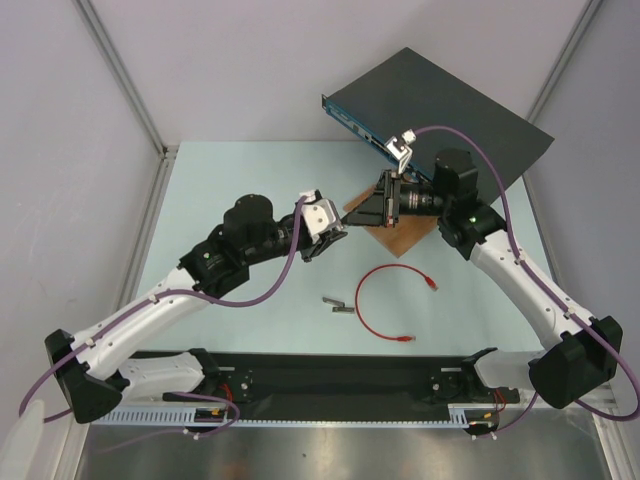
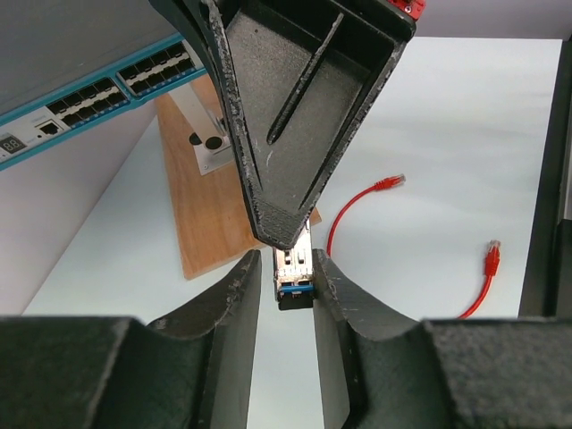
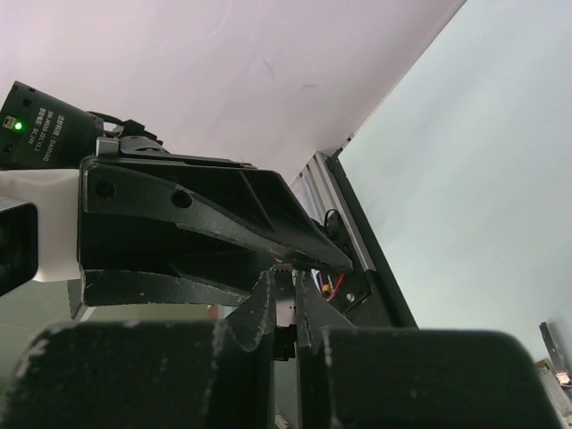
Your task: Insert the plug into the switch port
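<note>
Under way: plug (image 1: 430, 283) held in air between the grippers, not yet in port (image 2: 85, 100). Left to do: finish handover to left gripper, carry past board to switch (image 1: 450, 110), push in. Right gripper (image 3: 284, 295) pinched on grey plug (image 2: 293, 268) at board's left corner. Left gripper (image 1: 340, 232) slightly spread, flanking same plug. Plug between fingers of both, held by right.

A brown wooden board (image 1: 405, 240) is lying on the table (image 1: 250, 325), with a shiny metal bracket (image 2: 207, 143) standing on it. Two small grey metal pieces (image 1: 340, 304) are lying together nearby. A little silver block (image 2: 293, 268) with a blue end is hanging above the table.
</note>
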`<state>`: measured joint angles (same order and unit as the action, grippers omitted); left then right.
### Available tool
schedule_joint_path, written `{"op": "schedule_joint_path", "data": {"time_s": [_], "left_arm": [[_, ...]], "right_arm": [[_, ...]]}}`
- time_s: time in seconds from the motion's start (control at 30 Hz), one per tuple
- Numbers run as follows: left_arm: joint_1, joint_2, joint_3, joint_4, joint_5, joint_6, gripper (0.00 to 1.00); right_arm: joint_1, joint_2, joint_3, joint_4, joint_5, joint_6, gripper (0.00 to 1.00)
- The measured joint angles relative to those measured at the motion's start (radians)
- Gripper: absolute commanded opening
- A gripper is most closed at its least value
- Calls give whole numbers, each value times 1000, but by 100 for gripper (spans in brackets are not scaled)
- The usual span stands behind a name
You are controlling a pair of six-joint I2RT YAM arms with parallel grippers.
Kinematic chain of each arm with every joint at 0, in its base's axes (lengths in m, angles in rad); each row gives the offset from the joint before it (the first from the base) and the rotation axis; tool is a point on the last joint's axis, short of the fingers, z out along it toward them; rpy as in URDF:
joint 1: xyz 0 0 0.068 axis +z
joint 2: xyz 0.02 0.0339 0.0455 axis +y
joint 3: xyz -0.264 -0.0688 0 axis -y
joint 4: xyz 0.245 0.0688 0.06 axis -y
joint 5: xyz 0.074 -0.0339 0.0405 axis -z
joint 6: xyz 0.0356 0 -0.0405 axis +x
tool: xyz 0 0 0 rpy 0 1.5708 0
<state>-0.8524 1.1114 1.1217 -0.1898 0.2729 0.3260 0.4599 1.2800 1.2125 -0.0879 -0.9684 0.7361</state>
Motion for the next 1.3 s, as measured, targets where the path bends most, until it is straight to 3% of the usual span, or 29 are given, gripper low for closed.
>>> {"op": "schedule_joint_path", "data": {"time_s": [0.37, 0.63, 0.7, 0.73, 0.8, 0.87, 0.93, 0.97, 1.0, 1.03, 1.1, 1.3], "left_arm": [[-1, 0, 1, 0, -4, 8, 28], [-4, 0, 16, 1, -4, 8, 30], [-5, 0, 17, 1, -4, 8, 22], [-5, 0, 17, 0, -4, 8, 12], [-6, 0, 18, 0, -5, 14, 2], [-6, 1, 18, 0, -6, 15, 0], [-7, 2, 18, -1, -8, 17, 0], [-7, 2, 18, -1, -8, 16, 0], [-7, 4, 21, -7, -8, 15, 0], [-7, 6, 24, -10, -8, 14, 0], [-8, 27, 55, -38, -15, 8, 0], [-9, 180, 255, -129, -91, -60, 0]], "right_arm": [[-26, 0, 0, -6, 2, 24, 0], [-26, 0, -1, -5, 3, 31, 0], [-26, 0, -1, -5, 3, 31, 0], [-25, 0, -1, -5, 3, 31, 0], [-25, 0, -1, -5, 7, 34, 0], [-25, 0, -1, -4, 10, 35, 0], [-25, 0, -1, -5, 11, 34, 17], [-25, 0, 0, -6, 12, 35, 30], [-30, 0, 1, -8, 12, 28, 58], [-34, 0, 2, -14, 13, 29, 67], [-60, 0, 13, -23, 15, 8, 79], [-268, -47, 81, -82, 72, -43, 91]]}}
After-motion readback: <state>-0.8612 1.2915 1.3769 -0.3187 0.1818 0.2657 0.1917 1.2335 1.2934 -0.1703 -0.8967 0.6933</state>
